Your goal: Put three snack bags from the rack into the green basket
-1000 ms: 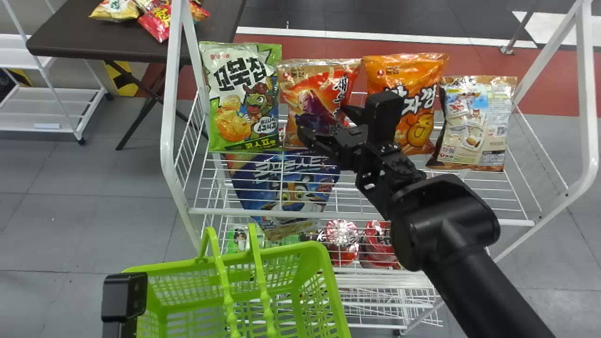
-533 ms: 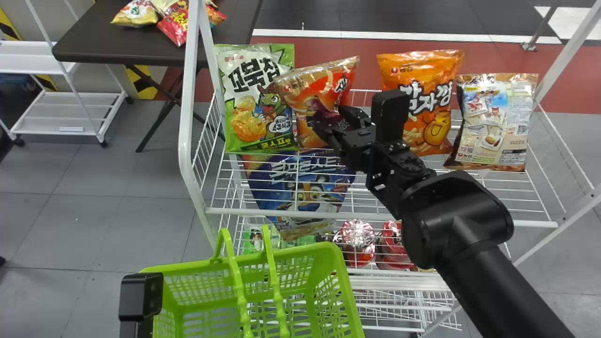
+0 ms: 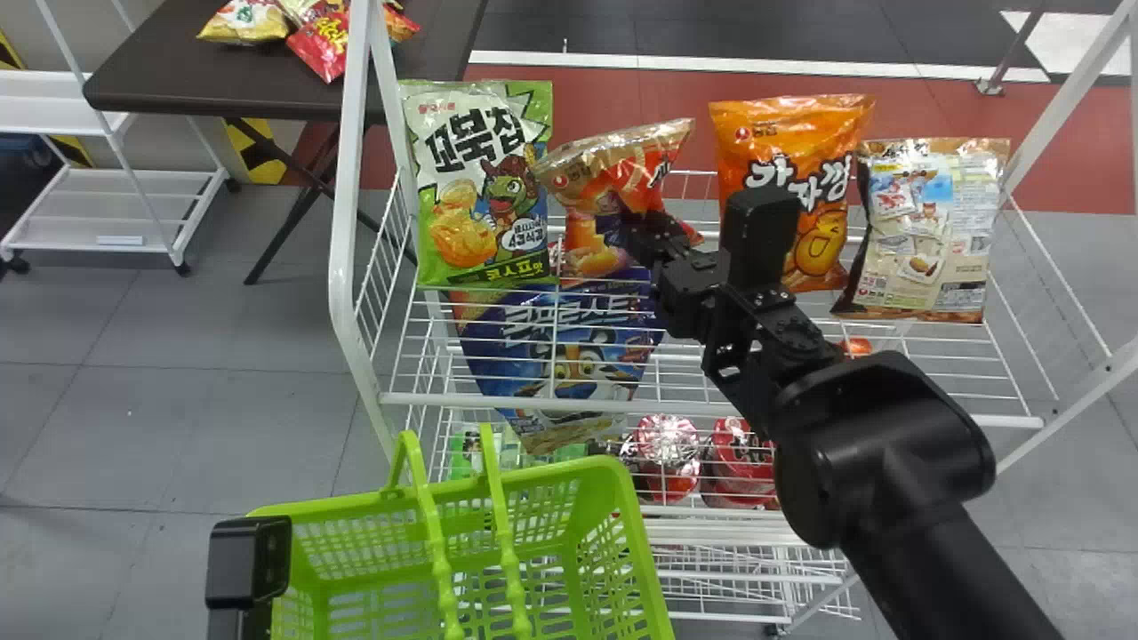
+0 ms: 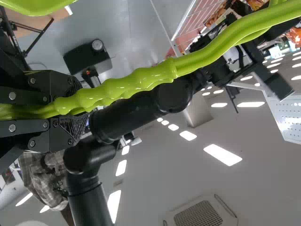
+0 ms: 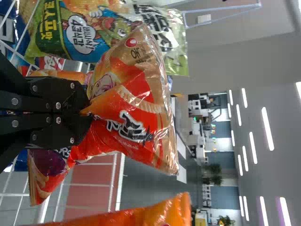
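Right gripper, upper centre of the head view: fingers closed on the pinched middle of a red-orange snack bag at the rack. Left gripper grips the handle of the green basket, bottom left of centre. Probable faults: slick film slipping from the narrow pinch; the tilted bag snagging the green bag beside it — or, when lowered, the raised handles.

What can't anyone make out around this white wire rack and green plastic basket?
- Head view: basket's near end, cut off by the bottom edge.
- Right wrist view: red-and-tan snack bag's pinched middle, hidden by the right gripper.
- Head view: bright orange bag's lower left, behind that gripper.
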{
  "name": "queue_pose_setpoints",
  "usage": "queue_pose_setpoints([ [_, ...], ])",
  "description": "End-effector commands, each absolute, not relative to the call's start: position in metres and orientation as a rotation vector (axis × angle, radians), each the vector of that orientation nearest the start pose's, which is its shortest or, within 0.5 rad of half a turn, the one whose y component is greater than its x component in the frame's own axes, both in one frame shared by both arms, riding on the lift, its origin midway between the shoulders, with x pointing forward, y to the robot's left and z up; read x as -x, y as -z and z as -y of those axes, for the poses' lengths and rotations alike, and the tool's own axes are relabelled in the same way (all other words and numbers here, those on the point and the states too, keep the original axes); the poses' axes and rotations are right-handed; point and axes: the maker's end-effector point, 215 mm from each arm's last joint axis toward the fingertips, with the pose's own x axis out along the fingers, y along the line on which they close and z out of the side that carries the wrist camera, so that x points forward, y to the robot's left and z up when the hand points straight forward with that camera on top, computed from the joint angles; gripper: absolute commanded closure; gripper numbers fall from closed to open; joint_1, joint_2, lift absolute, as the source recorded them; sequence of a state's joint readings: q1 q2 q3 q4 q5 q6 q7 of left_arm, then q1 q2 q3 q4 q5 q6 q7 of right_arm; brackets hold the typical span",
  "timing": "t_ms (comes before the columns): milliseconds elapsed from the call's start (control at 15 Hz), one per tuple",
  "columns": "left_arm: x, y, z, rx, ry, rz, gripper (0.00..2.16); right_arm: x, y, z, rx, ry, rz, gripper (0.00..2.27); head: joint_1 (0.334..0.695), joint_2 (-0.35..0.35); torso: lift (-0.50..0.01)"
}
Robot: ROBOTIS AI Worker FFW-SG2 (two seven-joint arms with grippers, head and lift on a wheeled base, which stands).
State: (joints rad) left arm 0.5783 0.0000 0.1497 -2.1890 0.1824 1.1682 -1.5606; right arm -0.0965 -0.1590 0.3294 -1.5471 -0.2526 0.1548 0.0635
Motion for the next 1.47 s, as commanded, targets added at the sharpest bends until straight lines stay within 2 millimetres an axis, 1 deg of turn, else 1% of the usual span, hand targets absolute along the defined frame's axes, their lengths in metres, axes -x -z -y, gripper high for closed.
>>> queue_pose_setpoints([
  [0, -0.188, 0.362, -0.051, 0.978, 1.332, -0.741, 2.15, -0.574, 0.351, 0.085, -0.054, -0.394, -0.126, 2.25, 0.695, -0.037, 0.0],
  [67, -0.188, 0.362, -0.051, 0.977, 1.331, -0.742, 2.15, -0.569, 0.348, 0.087, -0.065, -0.403, -0.142, 2.25, 0.695, -0.041, 0.0],
  [133, -0.189, 0.362, -0.051, 0.975, 1.33, -0.741, 2.15, -0.558, 0.346, 0.084, -0.081, -0.425, -0.16, 2.25, 0.695, -0.045, 0.0],
  [333, -0.192, 0.363, -0.054, 0.969, 1.321, -0.738, 2.15, -0.518, 0.345, 0.08, -0.114, -0.48, -0.241, 2.25, 0.695, -0.047, 0.0],
  [533, -0.2, 0.361, -0.055, 0.953, 1.317, -0.729, 2.15, -0.469, 0.365, 0.08, -0.155, -0.555, -0.457, 2.25, 0.695, -0.041, 0.0],
  [600, -0.203, 0.363, -0.055, 0.949, 1.311, -0.73, 2.15, -0.453, 0.368, 0.078, -0.156, -0.584, -0.51, 2.25, 0.695, -0.04, 0.0],
  [733, -0.21, 0.365, -0.055, 0.96, 1.301, -0.745, 2.15, -0.422, 0.367, 0.077, -0.149, -0.631, -0.603, 2.25, 0.695, -0.04, 0.0],
  [867, -0.216, 0.368, -0.054, 0.947, 1.288, -0.755, 2.15, -0.394, 0.36, 0.077, -0.146, -0.676, -0.678, 2.25, 0.695, -0.039, 0.0],
  [1000, -0.222, 0.369, -0.054, 0.948, 1.284, -0.761, 2.15, -0.369, 0.361, 0.075, -0.145, -0.718, -0.751, 2.25, 0.695, -0.041, 0.0],
  [1067, -0.223, 0.37, -0.053, 0.946, 1.279, -0.766, 2.15, -0.356, 0.366, 0.073, -0.134, -0.735, -0.788, 2.25, 0.695, -0.042, 0.0],
  [1200, -0.224, 0.369, -0.053, 0.953, 1.281, -0.766, 2.15, -0.322, 0.378, 0.062, -0.151, -0.802, -0.886, 2.25, 0.695, -0.041, 0.0],
  [1267, -0.225, 0.368, -0.053, 0.952, 1.281, -0.764, 2.15, -0.309, 0.385, 0.058, -0.157, -0.824, -0.924, 2.25, 0.695, -0.033, 0.0],
  [1400, -0.225, 0.365, -0.052, 0.957, 1.287, -0.757, 2.15, -0.291, 0.398, 0.044, -0.184, -0.859, -0.974, 2.25, 0.695, -0.018, 0.0],
])
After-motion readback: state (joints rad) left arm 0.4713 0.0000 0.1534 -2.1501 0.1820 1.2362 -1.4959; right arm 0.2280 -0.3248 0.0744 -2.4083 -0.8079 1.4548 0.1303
